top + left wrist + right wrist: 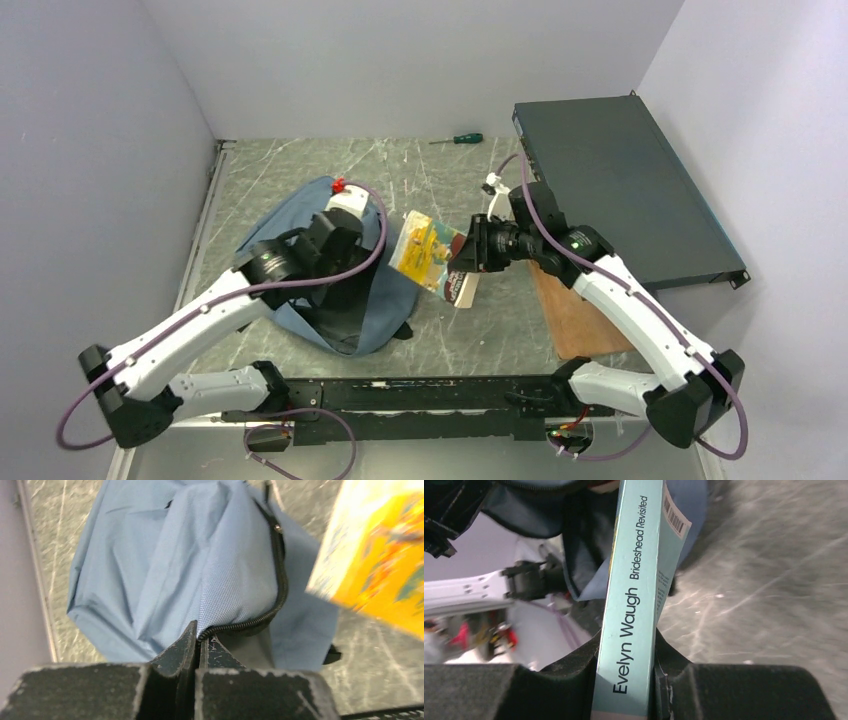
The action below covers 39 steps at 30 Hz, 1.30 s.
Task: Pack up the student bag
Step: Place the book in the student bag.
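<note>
Lying left on the tabletop, the student bag is judged soft and floppy. Its zipper edge, the likeliest hold, is pinched by the left jaws. A book is grasped by the right jaws.

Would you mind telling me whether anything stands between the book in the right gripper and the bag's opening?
Nothing visible does. The book, clamped in the right gripper, hangs just right of the bag with no object between them. The left gripper is shut on the zip edge, holding the mouth open.
</note>
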### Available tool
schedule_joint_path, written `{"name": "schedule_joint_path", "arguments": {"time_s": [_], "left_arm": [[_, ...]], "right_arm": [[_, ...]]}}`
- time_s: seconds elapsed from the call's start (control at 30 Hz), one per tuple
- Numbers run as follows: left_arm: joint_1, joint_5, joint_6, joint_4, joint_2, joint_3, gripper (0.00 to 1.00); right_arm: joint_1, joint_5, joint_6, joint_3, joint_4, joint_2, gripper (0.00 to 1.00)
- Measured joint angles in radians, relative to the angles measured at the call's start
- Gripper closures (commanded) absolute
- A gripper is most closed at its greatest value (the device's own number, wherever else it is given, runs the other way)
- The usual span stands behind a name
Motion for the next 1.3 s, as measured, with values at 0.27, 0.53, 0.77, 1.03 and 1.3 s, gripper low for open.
{"name": "schedule_joint_path", "arguments": {"time_s": [0.27,0.53,0.77,1.03,1.3], "left_arm": [[0.064,0.145,0.089,0.065,-0.081,0.0,1.0],[0.067,0.192,0.146,0.064,-0.062,0.023,1.0],[0.07,0.245,0.164,0.056,-0.077,0.054,1.0],[0.071,0.284,0.163,0.049,-0.08,0.068,1.0],[0.072,0.314,0.161,0.033,-0.083,0.093,1.0]], "right_arm": [[0.005,-0.341,0.196,-0.049,0.124,0.068,1.0],[0.084,-0.47,0.294,-0.085,0.224,0.127,1.0],[0.155,-0.458,0.33,-0.083,0.286,0.249,1.0],[0.156,-0.351,0.619,-0.133,0.771,0.402,1.0],[0.221,-0.158,0.739,-0.169,1.054,0.576,1.0]]}}
